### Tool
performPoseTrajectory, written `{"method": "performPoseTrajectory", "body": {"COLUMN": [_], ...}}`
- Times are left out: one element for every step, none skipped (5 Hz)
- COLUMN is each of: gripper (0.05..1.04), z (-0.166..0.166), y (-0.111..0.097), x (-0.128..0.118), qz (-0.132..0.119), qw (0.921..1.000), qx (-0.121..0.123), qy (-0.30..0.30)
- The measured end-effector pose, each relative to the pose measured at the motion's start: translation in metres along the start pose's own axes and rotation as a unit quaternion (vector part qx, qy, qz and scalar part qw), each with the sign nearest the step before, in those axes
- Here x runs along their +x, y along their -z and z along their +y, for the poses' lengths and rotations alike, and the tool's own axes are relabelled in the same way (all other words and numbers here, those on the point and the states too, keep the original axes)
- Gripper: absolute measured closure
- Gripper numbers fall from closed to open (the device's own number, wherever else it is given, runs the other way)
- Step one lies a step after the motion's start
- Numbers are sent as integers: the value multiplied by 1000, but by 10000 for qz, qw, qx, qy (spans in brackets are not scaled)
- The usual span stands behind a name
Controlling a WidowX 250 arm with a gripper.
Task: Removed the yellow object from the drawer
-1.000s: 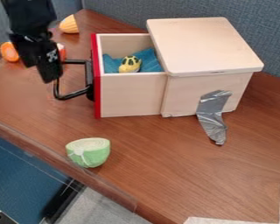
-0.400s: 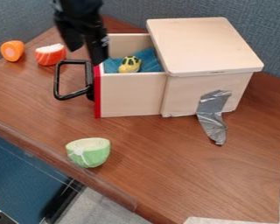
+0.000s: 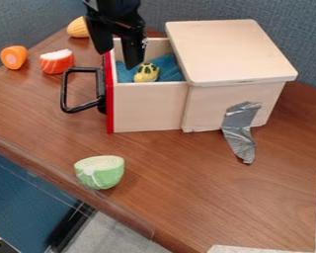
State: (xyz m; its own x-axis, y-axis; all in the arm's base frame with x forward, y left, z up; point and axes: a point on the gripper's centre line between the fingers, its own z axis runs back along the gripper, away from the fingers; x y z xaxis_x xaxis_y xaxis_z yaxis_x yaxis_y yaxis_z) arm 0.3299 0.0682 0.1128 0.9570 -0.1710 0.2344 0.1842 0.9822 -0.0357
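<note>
The black gripper [image 3: 117,59] hangs from the top edge over the left end of the drawer, its two fingers spread apart with nothing between them. One finger is just outside the red front panel, the other above the drawer's inside. Pulled out to the left of the wooden box, the drawer [image 3: 147,106] has light wooden walls. In it lies the yellow object [image 3: 146,73], with dark spots, on a blue cloth [image 3: 167,66]. The right finger is up and to the left of the yellow object.
The wooden box [image 3: 230,52] has a flat lid and silver tape [image 3: 240,131] on its front. A black handle [image 3: 81,89] sticks out left. Around stand an orange piece [image 3: 14,57], a red-and-white piece [image 3: 56,62], a yellow ridged piece [image 3: 77,27] and a green piece [image 3: 100,173].
The gripper has moved right, from beside the handle to above the drawer's left end. The drawer and the yellow object have stayed in place.
</note>
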Motion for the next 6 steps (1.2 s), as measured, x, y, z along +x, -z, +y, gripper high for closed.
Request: {"method": "performPoseTrajectory", "body": {"gripper": [85, 85, 83, 85, 85, 85], "z": [3, 0, -2, -14, -19, -20], "y": [9, 12, 15, 18, 21, 22], "x": [2, 9, 10, 17, 18, 20], "qz": [34, -112, -369, -469, -581, -609], "qw": [10000, 9999, 9990, 9977, 9964, 9953], "qx": [27, 49, 85, 56, -33, 38], "qy": [-27, 90, 245, 496, 611, 748]}}
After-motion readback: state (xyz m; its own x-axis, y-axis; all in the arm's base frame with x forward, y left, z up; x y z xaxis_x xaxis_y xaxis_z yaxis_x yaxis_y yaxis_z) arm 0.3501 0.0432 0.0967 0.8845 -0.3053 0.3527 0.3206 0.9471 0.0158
